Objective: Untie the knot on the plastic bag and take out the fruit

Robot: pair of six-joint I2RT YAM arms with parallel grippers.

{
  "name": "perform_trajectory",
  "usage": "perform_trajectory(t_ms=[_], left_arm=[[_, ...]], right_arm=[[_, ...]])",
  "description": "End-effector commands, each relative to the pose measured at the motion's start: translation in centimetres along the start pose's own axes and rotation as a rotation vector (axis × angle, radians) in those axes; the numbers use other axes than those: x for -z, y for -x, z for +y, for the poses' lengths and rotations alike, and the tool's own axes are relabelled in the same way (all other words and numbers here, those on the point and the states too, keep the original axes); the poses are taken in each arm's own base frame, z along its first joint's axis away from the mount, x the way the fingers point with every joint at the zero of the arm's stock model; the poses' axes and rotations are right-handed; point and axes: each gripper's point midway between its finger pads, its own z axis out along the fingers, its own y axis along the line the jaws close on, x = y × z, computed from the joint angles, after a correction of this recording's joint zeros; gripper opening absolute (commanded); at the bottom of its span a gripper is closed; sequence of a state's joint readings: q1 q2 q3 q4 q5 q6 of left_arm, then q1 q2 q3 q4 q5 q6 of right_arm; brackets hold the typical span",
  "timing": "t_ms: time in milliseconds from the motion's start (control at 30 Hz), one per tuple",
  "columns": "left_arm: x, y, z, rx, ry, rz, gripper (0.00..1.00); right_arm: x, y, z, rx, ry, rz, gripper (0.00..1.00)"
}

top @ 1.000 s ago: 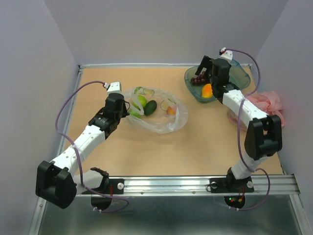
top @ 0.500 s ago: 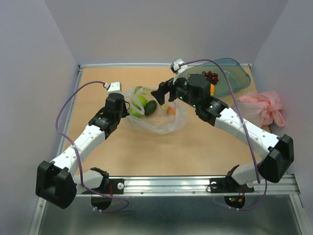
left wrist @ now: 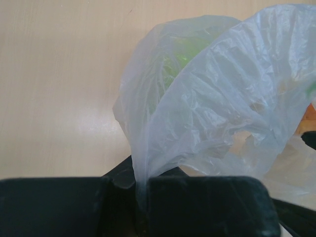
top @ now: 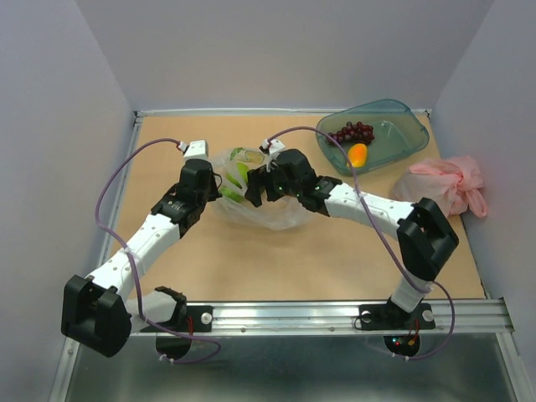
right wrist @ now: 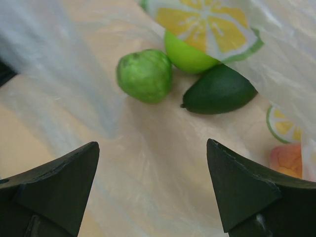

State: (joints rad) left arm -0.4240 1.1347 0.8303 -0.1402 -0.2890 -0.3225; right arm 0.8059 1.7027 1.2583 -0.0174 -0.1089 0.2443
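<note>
The clear plastic bag (top: 272,213) lies open at the table's middle. My left gripper (top: 219,189) is shut on its left edge; in the left wrist view the film (left wrist: 212,108) runs down between the shut fingers (left wrist: 140,187). My right gripper (top: 255,191) is open and empty, hovering over the bag's mouth (right wrist: 152,148). Inside the bag (right wrist: 148,168) lie a round green fruit (right wrist: 144,75), a lime-green one (right wrist: 185,55), a dark green one (right wrist: 219,90) and a small orange one (right wrist: 286,159). The purple grapes (top: 350,132) and the orange-yellow fruit (top: 358,154) sit in the teal tray (top: 406,134).
The pink plastic bag (top: 448,182) lies at the right edge, in front of the tray. Grey walls close in the table at the left, back and right. The right arm stretches across the middle from its base.
My right arm has swung from the teal tray at the back right over to the bag, its gripper still open. The left gripper has kept its hold on the bag.
</note>
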Motion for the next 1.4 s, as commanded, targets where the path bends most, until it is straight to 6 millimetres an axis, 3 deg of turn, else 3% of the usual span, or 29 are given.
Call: perform_trajectory(t_ms=[0,67,167,200,233,300,533,767,1067,1133,1267,1367], left_arm=[[0.2,0.2,-0.1,-0.006,-0.018,-0.011,0.00],[0.1,0.0,-0.3,-0.009,-0.026,-0.003,0.00],[0.0,-0.2,-0.5,-0.012,-0.034,0.006,0.00],[0.0,-0.2,-0.5,-0.012,-0.037,0.008,0.00],[0.0,-0.2,-0.6,-0.012,-0.038,0.008,0.00],[0.0,-0.2,-0.7,-0.014,-0.047,0.011,0.00],[-0.1,-0.7,-1.5,-0.020,-0.086,0.033,0.00],[-0.1,-0.9,-1.8,-0.022,-0.105,0.042,0.00],[-0.1,-1.0,-2.2,-0.020,-0.124,0.048,0.00],[-0.2,-1.0,-2.2,-0.021,-0.122,0.049,0.00],[-0.2,-1.0,-2.2,-0.021,-0.122,0.050,0.00],[-0.3,-1.2,-2.2,-0.024,-0.123,0.055,0.00]], right_arm=[[-1.6,-1.0,-4.0,-0.090,-0.214,-0.038,0.94],[-2.8,-1.3,-5.4,-0.160,-0.284,-0.072,0.93],[-3.9,-1.3,-5.9,-0.220,-0.302,-0.118,0.93],[-4.3,-0.3,-5.9,-0.263,-0.302,-0.177,0.93],[-5.0,-1.2,-6.4,-0.279,-0.318,-0.180,0.93],[-5.6,-0.1,-7.0,-0.310,-0.327,-0.271,0.93],[-8.5,-0.8,-9.7,-0.382,-0.410,-0.399,0.92],[-9.9,-0.7,-11.2,-0.412,-0.456,-0.480,0.92],[-11.1,-1.1,-11.6,-0.427,-0.440,-0.536,0.86],[-11.2,-1.1,-11.7,-0.431,-0.436,-0.549,0.82],[-10.8,-1.3,-12.3,-0.448,-0.461,-0.574,0.65],[-10.3,-1.2,-12.2,-0.444,-0.458,-0.585,0.41]])
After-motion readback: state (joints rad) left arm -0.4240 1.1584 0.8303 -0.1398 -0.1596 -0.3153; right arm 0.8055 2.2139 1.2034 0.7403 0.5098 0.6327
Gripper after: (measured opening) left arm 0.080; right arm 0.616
